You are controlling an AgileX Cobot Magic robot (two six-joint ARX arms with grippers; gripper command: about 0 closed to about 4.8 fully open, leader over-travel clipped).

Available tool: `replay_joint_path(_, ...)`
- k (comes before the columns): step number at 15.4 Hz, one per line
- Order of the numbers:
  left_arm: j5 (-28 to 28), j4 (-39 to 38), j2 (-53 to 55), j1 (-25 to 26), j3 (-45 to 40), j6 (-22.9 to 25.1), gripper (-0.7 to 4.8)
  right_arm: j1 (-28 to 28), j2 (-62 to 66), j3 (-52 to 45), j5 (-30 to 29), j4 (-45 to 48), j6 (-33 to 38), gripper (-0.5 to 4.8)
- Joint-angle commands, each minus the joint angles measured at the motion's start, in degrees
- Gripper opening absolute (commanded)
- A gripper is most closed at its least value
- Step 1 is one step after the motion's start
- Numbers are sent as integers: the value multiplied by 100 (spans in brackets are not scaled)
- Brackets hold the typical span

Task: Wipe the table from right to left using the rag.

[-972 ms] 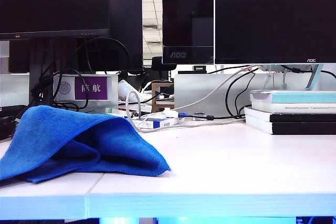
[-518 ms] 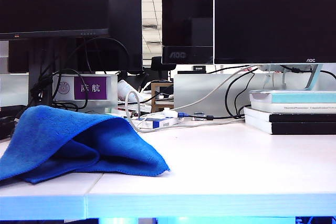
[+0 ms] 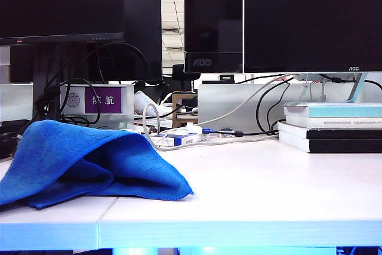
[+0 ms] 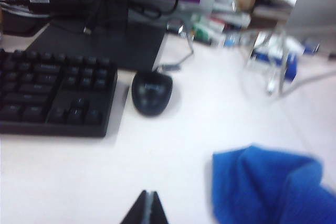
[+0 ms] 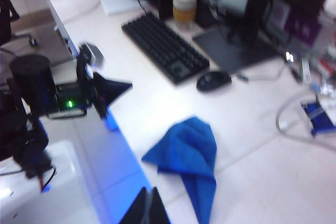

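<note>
— One rag, bright blue and fuzzy, lies in a loose, folded heap on the left part of the table, close to the front edge. One corner of it points toward the middle of the white top.

— Is anything holding it?

— No. From the front I see neither arm at all. The left gripper shows in both wrist views, fingertips pressed together into one dark point, above bare table, with the rag just beside it but not touching.

— And the other one?

— The right gripper is closed too, its tips meeting in a narrow wedge. It hangs well above the table, looking down on the rag from a height. Nothing is between its fingers. In that same view the left arm's gripper sits off the table's front edge, with a small green light on the arm behind it.

— What's near the rag?

— Behind it, a black mouse, and just beside that a black keyboard. Both are apart from the cloth. A monitor stand's flat black base sits behind those.

— And farther back?

— A small white box with a purple label, a tangle of black and white cables, and dark monitors across the back. On the right, a stack of books rests on the table, well apart from the rag.
</note>
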Motion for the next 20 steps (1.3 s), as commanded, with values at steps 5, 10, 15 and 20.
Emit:
replay_joint_path(5,-463,348,-2,-2,-507,302,-6,942,-81,-1246,1799,1602,-4,-1)
replay_joint_path(10,-455,111,-2,-2,-503,236,-1,935,-105,-1263,1945,1622,20,-1)
replay_joint_path(15,-492,35,-232,-85,-501,236,-2,922,-90,-1266,2328,1781,-70,-1)
replay_joint_path(20,-505,105,-450,-236,-503,236,-2,925,-37,-1266,2457,1886,-72,-1)
